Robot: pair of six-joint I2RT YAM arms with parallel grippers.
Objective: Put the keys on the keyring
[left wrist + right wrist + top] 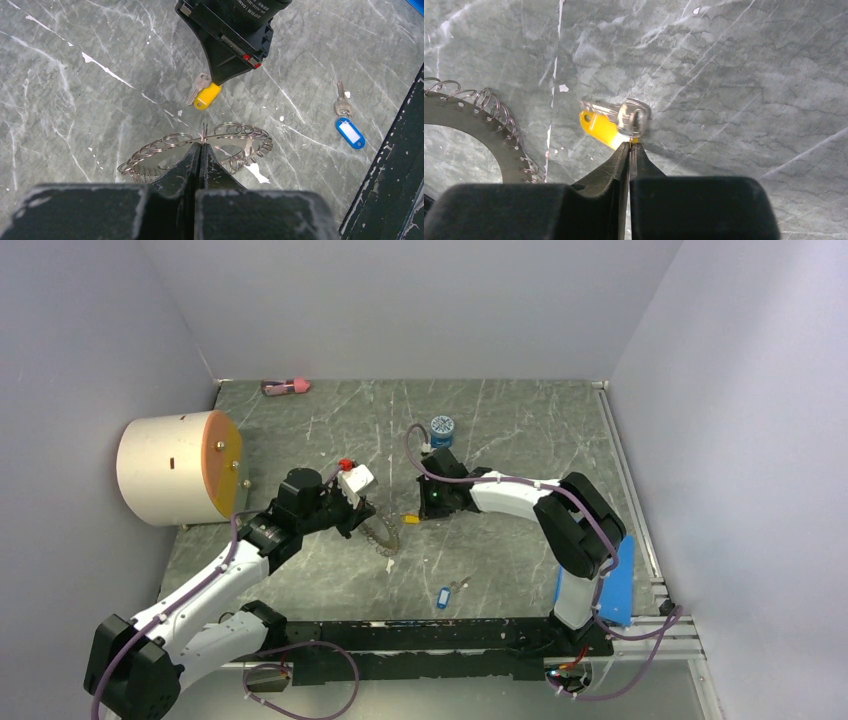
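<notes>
So the left gripper [201, 146] is clamped on the thin greyish coiled-wire keyring [176, 139], and the right gripper [629, 146] pinches the yellow-tagged metal key [599, 127] on the grey marble table [749, 75]. The right wrist cam misses the blue-tagged metal key [349, 133]; the left wrist cam shows it lying well apart.

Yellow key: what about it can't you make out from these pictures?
- Right wrist view: yellow key, metal part blurred; the tag's near end is hidden behind the fingertips of the right hand.
- Left wrist view: the tag's far end is covered by that hand.
- Top view: just a yellow speck beside the hand, too small for detail.
</notes>
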